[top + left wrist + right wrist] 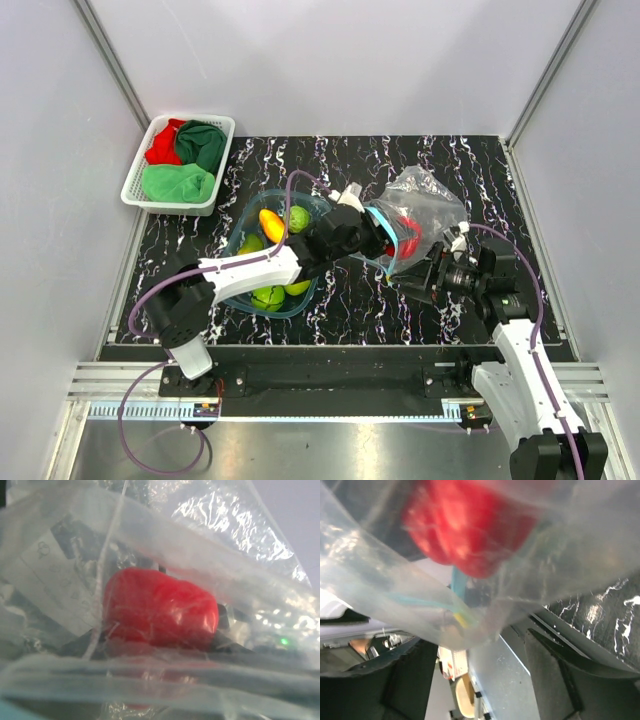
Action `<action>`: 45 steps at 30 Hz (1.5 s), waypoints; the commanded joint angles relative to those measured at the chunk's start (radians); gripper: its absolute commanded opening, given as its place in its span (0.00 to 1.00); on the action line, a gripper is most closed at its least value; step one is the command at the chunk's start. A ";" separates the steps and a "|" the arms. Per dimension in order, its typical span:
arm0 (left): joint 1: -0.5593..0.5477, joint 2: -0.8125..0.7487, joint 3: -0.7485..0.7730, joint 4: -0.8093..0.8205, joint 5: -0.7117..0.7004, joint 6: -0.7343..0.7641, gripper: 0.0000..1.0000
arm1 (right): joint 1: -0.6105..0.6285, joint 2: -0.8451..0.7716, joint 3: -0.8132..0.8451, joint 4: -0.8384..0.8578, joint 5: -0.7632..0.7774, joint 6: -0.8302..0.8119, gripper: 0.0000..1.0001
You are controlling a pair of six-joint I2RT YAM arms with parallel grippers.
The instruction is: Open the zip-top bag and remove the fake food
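Far left: basket [135, 172] of cloths [180, 182]. Tub [240, 222] holds yellow and green food [268, 297]. Left tool [380, 240] sits at the bag [432, 198] mouth by the teal strip. Plastic hides its grip, so cannot tell. 1 red piece [160, 607] lies inside the bag. Right tool [450, 250] is at the bag's near edge, fingers [395, 680] spread. Counter [350, 300] is black marbled.

Your left arm [250, 268] reaches from its base up and to the right, its white forearm low and nearly level and its black wrist turned rightward. The left gripper [375, 240] points toward the other arm, and you cannot tell how its jaws stand. Your right arm [520, 350] rises from its base and bends left. The right gripper [438, 263] faces the left one, close by, with its fingers [405, 680] spread wide apart.
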 commanded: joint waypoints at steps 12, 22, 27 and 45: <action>-0.042 0.002 0.054 -0.034 0.045 0.036 0.00 | -0.003 0.010 0.047 0.143 0.077 -0.039 0.59; -0.085 -0.040 0.019 -0.150 -0.043 0.212 0.00 | -0.003 -0.155 0.025 0.034 0.291 0.053 0.00; -0.133 -0.083 0.008 -0.170 -0.127 0.368 0.00 | -0.005 -0.088 0.014 -0.036 0.328 0.030 0.00; -0.035 -0.471 -0.012 -0.728 -0.432 0.524 0.00 | -0.003 -0.011 0.186 -0.249 0.693 -0.184 0.17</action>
